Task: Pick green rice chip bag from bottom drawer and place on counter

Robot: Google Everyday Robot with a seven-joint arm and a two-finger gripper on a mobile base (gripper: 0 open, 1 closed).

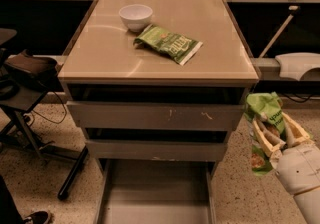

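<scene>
We are in the carrying step. The bag [263, 107] is out of the drawer [155, 202] and in our gripper [273, 127], whose fingers are clamped around its middle. Its green top sticks up above them and its lower end hangs below. The gripper is off the cabinet's right side. It sits at about the level of the counter [107, 55] top and apart from its edge. The drawer stands pulled out at the bottom.

Next, we judge, the move calls for lifting until the bag's hanging end clears the counter's edge, then swinging left over the top. The counter's right front part looks free. A darker bag [169, 43] and a bowl [135, 16] sit toward the back middle, and we want to set down apart from them before letting go.
</scene>
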